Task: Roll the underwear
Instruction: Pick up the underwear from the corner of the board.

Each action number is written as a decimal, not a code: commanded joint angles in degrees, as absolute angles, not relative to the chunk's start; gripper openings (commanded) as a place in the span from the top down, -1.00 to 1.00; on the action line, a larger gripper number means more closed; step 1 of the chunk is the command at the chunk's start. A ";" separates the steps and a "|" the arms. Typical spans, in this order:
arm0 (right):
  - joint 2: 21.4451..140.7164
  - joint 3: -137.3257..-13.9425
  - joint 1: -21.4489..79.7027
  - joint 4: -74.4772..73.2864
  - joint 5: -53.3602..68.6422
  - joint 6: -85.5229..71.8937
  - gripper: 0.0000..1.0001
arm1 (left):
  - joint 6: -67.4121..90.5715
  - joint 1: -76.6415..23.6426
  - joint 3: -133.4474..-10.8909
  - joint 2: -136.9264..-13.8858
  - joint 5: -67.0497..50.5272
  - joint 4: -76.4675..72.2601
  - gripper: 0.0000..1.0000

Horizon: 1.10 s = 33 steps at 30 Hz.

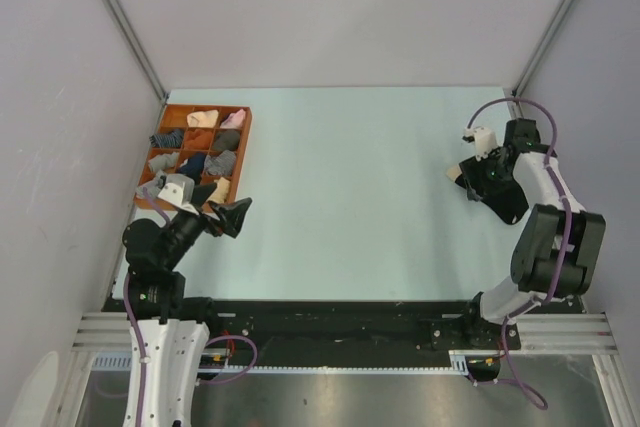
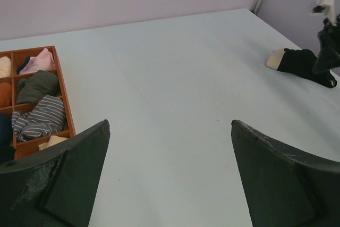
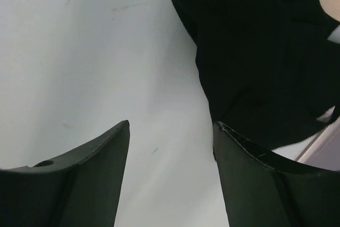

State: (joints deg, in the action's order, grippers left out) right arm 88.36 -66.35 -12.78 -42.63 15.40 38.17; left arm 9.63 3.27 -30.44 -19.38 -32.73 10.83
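Up close, two dark fingers of the right pincer [image 3: 170, 126], apart, with only bare surface [image 1: 350, 197] between them. Nothing held. Just past the right-hand finger, the underwear [image 3: 255, 78]: black and soft, with a cream edge at the far end. Lying at the right side of the surface, about midway between front and back, well apart from the tray [image 2: 62, 91]. Not rolled yet, by the look of it.

Left pincer [image 2: 170, 123] wide apart too, and empty. Hanging just beside the tray of small bundles [image 2: 40, 118] on the left side. Far from the cloth, so no help there for now.

Likely step: getting hold of one edge of the cloth to start the roll.

Things that could go wrong from here:

Closing in this spot and pinching only air, with most of the cloth off to one side of the gap.

Grabbing just the top layer, leaving the rest behind and ending with a loose, messy roll.

Pressing down too hard and scraping the surface, or shoving the cloth along without lifting it.

Pushing the cloth off the right edge, seemingly close by.

Rolling with one pincer alone: risk of the soft cloth slipping and dragging, with nothing pinning the other end down.

Black fingers against black cloth: hard to tell from the wrist view, tip touching the cloth or just beside it.
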 commanded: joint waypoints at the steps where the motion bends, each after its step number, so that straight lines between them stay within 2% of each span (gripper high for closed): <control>1: 94.21 -66.62 -9.41 -35.08 5.72 38.06 -0.35 | 10.63 3.08 -30.23 -19.34 -33.75 9.93 -0.99; 5: 99.48 -67.06 -7.65 -29.55 1.94 37.97 -0.30 | 10.72 3.25 -30.06 -19.69 -33.93 9.93 -1.00; 8: 102.56 -67.76 -7.30 -27.43 0.18 37.97 -0.15 | 10.81 3.08 -30.06 -20.13 -34.01 10.02 -1.00; 11: 104.06 -68.38 -7.12 -27.16 0.17 38.06 0.19 | 10.72 3.16 -30.06 -20.30 -33.93 10.02 -1.00; 12: 104.15 -68.47 -6.95 -27.25 0.18 38.06 0.44 | 10.72 3.08 -30.15 -20.65 -34.01 10.11 -1.00; 14: 103.80 -68.55 -6.77 -27.60 0.52 38.41 0.66 | 10.72 3.16 -30.15 -20.83 -34.01 10.37 -1.00; 15: 103.36 -68.55 -6.68 -27.77 1.22 38.50 0.85 | 10.72 3.16 -30.15 -21.09 -33.93 10.28 -1.00; 17: 100.31 -68.64 -6.16 -28.12 1.93 38.58 0.96 | 10.64 3.16 -30.23 -21.27 -33.84 10.46 -1.00; 26: 81.14 -78.47 -4.22 -31.46 9.56 36.82 1.00 | 10.63 3.16 -30.41 -22.06 -33.58 10.90 -0.99; 30: 76.47 -78.66 4.63 -36.89 17.38 39.01 1.00 | 10.55 3.08 -30.41 -22.32 -33.40 10.99 -1.00; 33: 80.23 -75.52 17.28 -44.20 26.70 39.90 1.00 | 10.55 3.25 -30.41 -22.41 -33.40 10.99 -1.00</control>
